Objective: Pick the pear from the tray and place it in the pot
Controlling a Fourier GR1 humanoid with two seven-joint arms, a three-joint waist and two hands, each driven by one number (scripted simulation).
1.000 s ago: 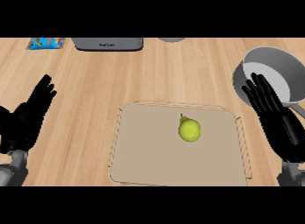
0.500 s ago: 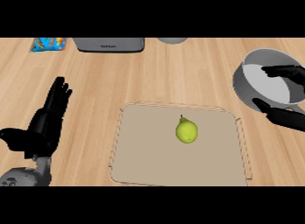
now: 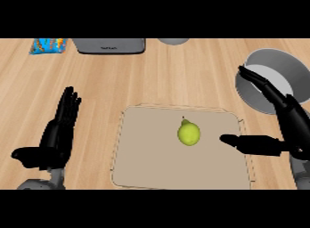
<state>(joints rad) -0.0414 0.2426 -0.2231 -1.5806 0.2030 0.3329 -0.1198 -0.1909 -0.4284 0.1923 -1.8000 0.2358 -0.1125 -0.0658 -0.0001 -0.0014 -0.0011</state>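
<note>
A yellow-green pear (image 3: 189, 133) lies on the tan tray (image 3: 151, 164), right of the tray's middle, stem pointing away. My right hand (image 3: 290, 129) stands open just right of the pear, fingers stretched up over the pot's near rim and the thumb reaching left toward the fruit, a small gap apart. The grey pot (image 3: 287, 73) sits at the right, beyond the tray's far right corner. My left hand (image 3: 54, 140) rests open left of the tray, fingers up.
A grey flat appliance (image 3: 109, 45) sits at the far edge, with a blue packet (image 3: 49, 45) to its left and a grey round object (image 3: 174, 41) to its right. Bare wooden counter (image 3: 157, 75) lies between the tray and these items.
My right hand has swung down from over the pot toward the tray, its thumb now close to the pear. The left hand shifted slightly. The pear has not moved.
</note>
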